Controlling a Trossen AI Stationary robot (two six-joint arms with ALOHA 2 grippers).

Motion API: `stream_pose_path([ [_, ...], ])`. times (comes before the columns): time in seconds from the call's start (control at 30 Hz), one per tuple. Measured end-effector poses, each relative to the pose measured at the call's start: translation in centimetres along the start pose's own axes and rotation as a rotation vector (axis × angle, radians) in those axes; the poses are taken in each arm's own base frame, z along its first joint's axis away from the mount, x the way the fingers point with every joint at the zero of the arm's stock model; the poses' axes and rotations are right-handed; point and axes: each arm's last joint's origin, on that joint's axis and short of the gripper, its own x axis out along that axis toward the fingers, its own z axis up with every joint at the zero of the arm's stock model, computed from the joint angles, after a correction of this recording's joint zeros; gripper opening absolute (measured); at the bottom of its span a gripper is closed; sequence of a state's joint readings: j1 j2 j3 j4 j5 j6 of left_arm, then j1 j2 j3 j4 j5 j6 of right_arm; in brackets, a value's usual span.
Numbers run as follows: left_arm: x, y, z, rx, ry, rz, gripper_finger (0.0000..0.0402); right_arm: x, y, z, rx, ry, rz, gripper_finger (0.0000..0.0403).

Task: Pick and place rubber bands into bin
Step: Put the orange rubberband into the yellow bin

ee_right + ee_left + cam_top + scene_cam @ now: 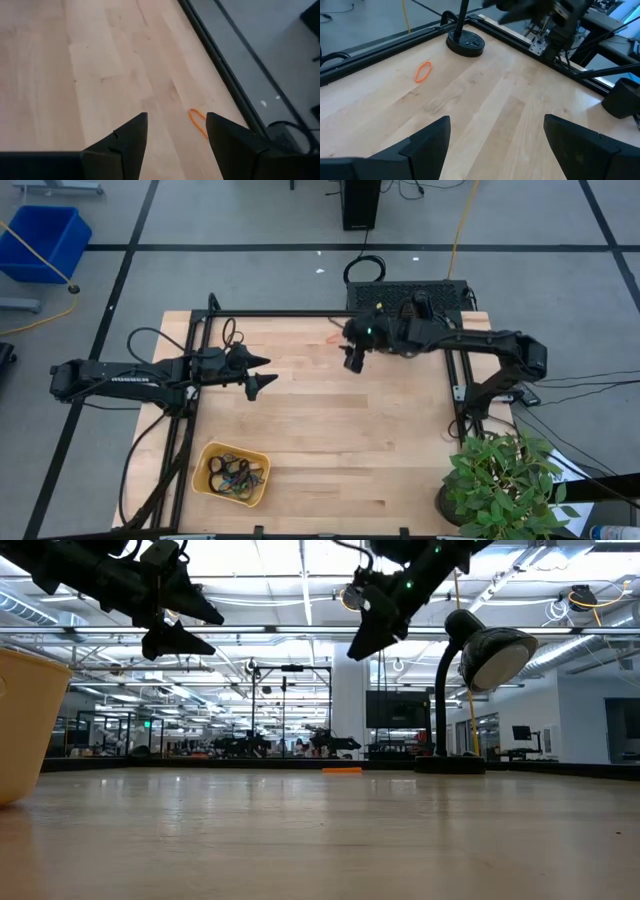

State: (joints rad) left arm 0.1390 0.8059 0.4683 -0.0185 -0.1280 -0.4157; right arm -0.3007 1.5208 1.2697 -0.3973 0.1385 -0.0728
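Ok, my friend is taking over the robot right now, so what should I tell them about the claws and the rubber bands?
Left claw: open, empty, hanging above the table's left middle.
Right claw: open, empty, up in the air near the far edge, close to the orange rubber band.
Bin: at the near left corner, with a pile of rubber bands already inside.
Done: most bands are binned.
Left: the one orange band lying flat on the wood by the far edge. It is the only loose one in sight; the right claw looks best placed to grab it.
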Motion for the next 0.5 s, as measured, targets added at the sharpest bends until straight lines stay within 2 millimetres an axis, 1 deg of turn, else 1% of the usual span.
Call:
stream_pose_path([
  [0.13,0.0,0.0,0.0,0.002,-0.002,0.001,0.0324,1.2,-2.7,-0.6,0.038,0.033,0.041,0.0196],
  [0.23,0.0,0.0,0.0,0.002,-0.004,0.002,0.0324,2.9,-4.1,-1.4,0.007,0.066,0.059,0.0196],
  [0.33,0.0,-0.1,0.2,-0.001,-0.020,-0.004,0.0324,5.4,-4.8,-2.6,-0.026,0.128,0.090,0.0196],
  [0.5,0.0,0.0,0.3,0.000,-0.045,0.024,0.0324,9.7,-5.4,-4.9,-0.105,0.225,0.105,0.0196],
])
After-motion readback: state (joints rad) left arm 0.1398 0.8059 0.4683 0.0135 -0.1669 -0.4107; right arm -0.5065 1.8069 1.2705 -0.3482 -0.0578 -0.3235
